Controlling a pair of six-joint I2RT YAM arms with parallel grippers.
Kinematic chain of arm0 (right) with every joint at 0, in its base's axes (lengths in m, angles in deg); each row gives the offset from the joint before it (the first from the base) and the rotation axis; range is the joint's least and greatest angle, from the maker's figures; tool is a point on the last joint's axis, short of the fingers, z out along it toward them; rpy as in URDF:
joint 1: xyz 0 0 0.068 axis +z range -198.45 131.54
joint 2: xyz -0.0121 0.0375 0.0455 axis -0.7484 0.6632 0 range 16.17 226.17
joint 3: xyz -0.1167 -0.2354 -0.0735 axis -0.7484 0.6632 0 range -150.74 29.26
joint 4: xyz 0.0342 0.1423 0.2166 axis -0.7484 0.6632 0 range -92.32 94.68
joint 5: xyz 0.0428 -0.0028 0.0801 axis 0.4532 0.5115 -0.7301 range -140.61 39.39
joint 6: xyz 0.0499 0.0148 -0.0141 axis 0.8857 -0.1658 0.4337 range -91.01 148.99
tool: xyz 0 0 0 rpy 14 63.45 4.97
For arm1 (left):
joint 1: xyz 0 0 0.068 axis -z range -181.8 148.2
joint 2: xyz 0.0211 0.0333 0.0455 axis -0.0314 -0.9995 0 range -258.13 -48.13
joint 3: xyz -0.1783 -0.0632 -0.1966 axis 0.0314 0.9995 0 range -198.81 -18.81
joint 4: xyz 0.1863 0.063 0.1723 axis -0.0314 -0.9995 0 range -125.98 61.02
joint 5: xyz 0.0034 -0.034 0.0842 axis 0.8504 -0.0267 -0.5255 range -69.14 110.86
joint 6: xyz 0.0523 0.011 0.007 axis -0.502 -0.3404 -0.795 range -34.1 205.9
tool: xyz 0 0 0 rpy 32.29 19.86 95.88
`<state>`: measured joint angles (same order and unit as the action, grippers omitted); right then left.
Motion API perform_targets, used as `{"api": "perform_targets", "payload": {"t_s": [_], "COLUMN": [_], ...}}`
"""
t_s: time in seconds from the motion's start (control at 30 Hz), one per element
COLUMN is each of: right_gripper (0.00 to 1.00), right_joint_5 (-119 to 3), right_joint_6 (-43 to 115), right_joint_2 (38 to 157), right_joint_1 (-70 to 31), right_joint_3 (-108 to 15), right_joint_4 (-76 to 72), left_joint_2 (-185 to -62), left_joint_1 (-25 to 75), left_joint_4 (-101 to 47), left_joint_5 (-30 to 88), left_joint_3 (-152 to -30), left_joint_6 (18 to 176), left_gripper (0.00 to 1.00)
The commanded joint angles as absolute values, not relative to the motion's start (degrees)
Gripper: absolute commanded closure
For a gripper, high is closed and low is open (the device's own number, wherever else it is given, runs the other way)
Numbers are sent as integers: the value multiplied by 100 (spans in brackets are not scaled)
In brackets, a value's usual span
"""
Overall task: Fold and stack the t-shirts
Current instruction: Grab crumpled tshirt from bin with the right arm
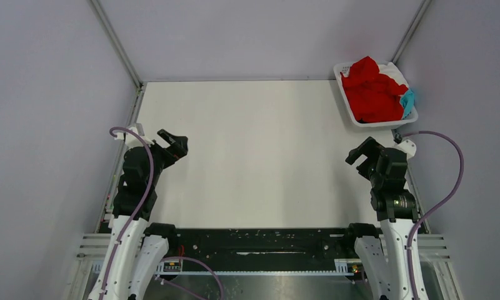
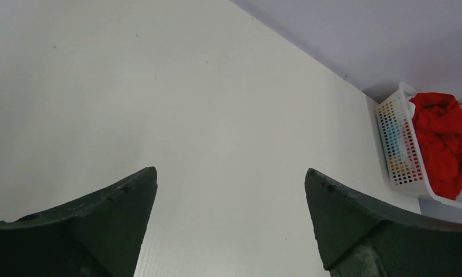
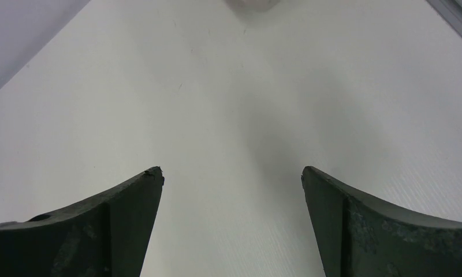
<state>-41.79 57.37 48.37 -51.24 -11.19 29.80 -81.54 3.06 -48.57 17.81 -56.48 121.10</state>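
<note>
Overhead and wrist views of a two-arm rig at a white bench. The t-shirts lie crumpled together in a white slotted basket that stands at the far right corner of the bench, close to the right-hand wall. The red t-shirt fills most of the basket and heaps above its rim. A white t-shirt shows at the far edge behind the red one. A small patch of a teal t-shirt shows at the right edge. None of the shirts is spread out or folded, and none lies on the bench itself. The left arm stands over the near left part of the bench, with the left jaws pointing toward the bench centre. The right arm stands over the near right part, below the basket in the overhead view and apart from it. In the left wrist view, the left jaws are spread wide: the two dark fingers sit at opposite lower corners with only bench surface between them. The right jaws are likewise spread wide, their fingers framing bench surface. A lilac cable loops beside each arm.
</note>
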Motion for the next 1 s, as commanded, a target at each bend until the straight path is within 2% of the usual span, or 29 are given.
{"api": "perform_targets", "payload": {"t_s": [0.0,0.13,0.43,0.63,0.93,0.97], "right_gripper": [1,2,2,2,1,4], "right_joint_5": [-4164,-4080,-3658,-3241,-3355,-3363], "right_joint_6": [5392,5072,4563,4301,4273,4310], "right_joint_2": [5277,6438,9993,11701,14205,14502], "right_joint_1": [-5153,-5151,-5468,-5572,-5652,-5660], "right_joint_3": [-1605,-2348,-5467,-6792,-9303,-9644], "right_joint_4": [2282,1945,1881,1483,1633,1744], "left_joint_2": [-8049,-8057,-8220,-8513,-9129,-9202], "left_joint_1": [281,286,286,286,284,281], "left_joint_4": [-4495,-4461,-4456,-4359,-3882,-3868], "left_joint_5": [2059,2040,1707,1650,2022,2045], "left_joint_3": [-5644,-5621,-5625,-5695,-5672,-5677], "left_joint_6": [12123,12108,12122,12134,12296,12298], "left_gripper": [1,1,1,1,1,1]}}
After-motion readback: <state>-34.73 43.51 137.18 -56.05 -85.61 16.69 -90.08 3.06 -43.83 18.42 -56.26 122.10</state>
